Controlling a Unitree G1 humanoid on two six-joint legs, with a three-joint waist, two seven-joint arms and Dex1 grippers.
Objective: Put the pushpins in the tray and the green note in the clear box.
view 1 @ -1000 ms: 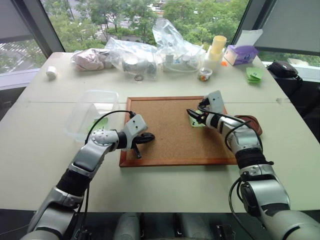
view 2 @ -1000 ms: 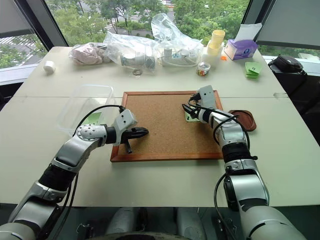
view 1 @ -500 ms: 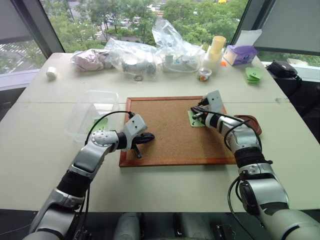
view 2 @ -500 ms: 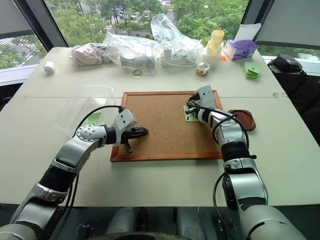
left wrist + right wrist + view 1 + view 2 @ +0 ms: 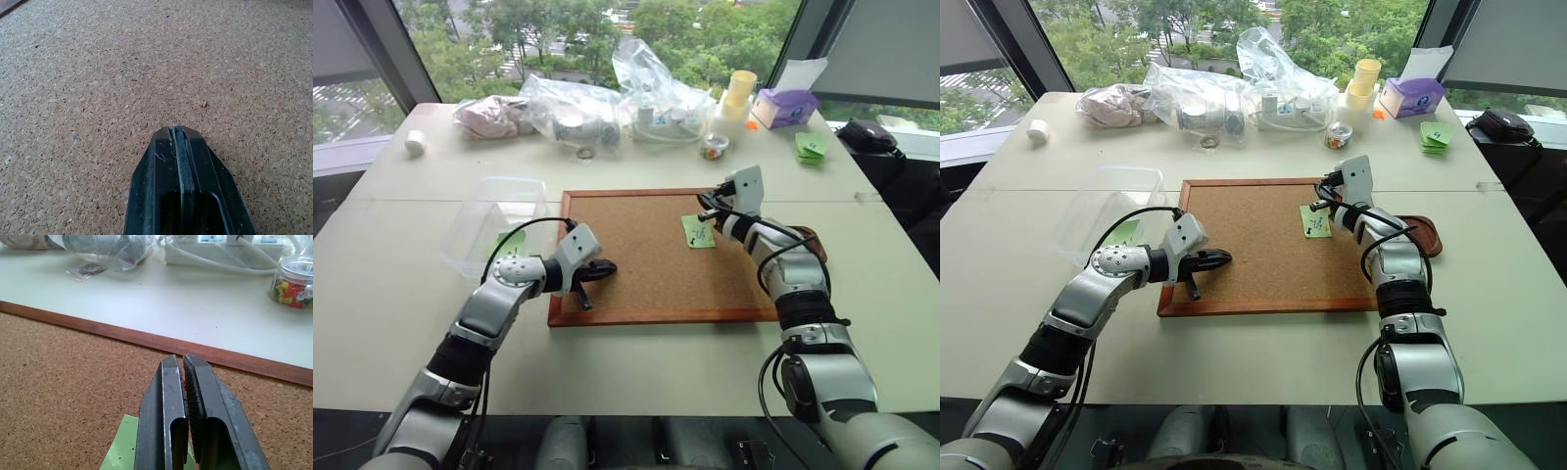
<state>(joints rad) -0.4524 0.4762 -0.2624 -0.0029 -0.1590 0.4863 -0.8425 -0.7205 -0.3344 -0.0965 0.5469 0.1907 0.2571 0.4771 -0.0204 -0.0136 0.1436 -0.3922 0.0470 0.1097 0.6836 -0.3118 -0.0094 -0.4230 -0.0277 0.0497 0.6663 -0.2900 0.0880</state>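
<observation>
**Pin pinched off the corkboard, note still pinned**

From the head views, we are holding our right end effector (image 5: pixel 708 208) just above the far right part of the corkboard (image 5: pixel 636 284), over the green note (image 5: pixel 698 231) lying flat there. The tray (image 5: pixel 1427 235) is sitting just right of the board, the clear box (image 5: pixel 492 220) on the tabletop (image 5: pixel 391 284) at its left.

In the left wrist view, our left end effector (image 5: pixel 178 139) is pressed together, empty, over bare cork.

In the right wrist view, the fingers (image 5: pixel 168 396) are pinching a red pushpin (image 5: pixel 185 383): tiny, hard and slippery, we judge, easily dropped. The note is thin and limp; we are judging an edge the best hold.
</observation>
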